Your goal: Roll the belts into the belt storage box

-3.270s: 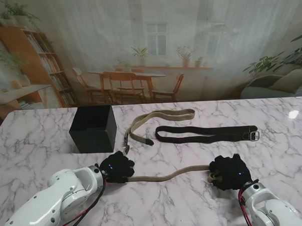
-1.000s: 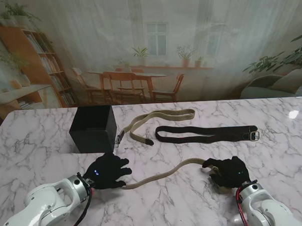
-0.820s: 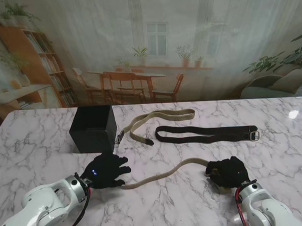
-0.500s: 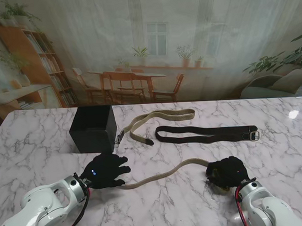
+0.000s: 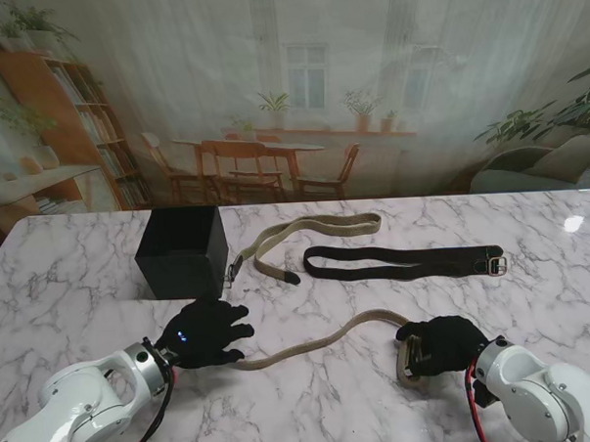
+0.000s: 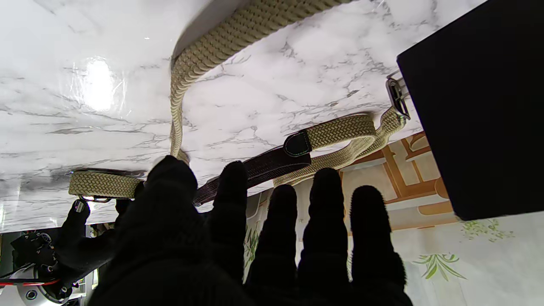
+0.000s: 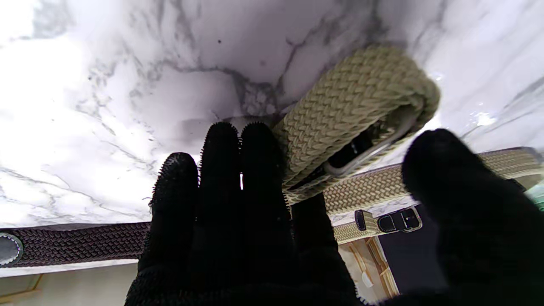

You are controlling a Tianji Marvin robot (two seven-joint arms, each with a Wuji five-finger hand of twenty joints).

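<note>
Marble tabletop [image 5: 72,280] carries everything. Farthest left stands the black belt storage box [image 5: 182,252], with the left hand [image 5: 204,334] nearer to me, fingers spread open and raised above the tail of the tan woven belt [image 5: 320,341]. That belt snakes rightward to the right hand [image 5: 444,344], whose fingers curl over the buckle end, where a first small coil [image 7: 357,106] has started. Two more belts, a second tan belt [image 5: 310,235] and a dark brown belt [image 5: 405,262], lie farther from me, untouched. To roll well, the right hand should probably keep each turn snug and square.
</note>
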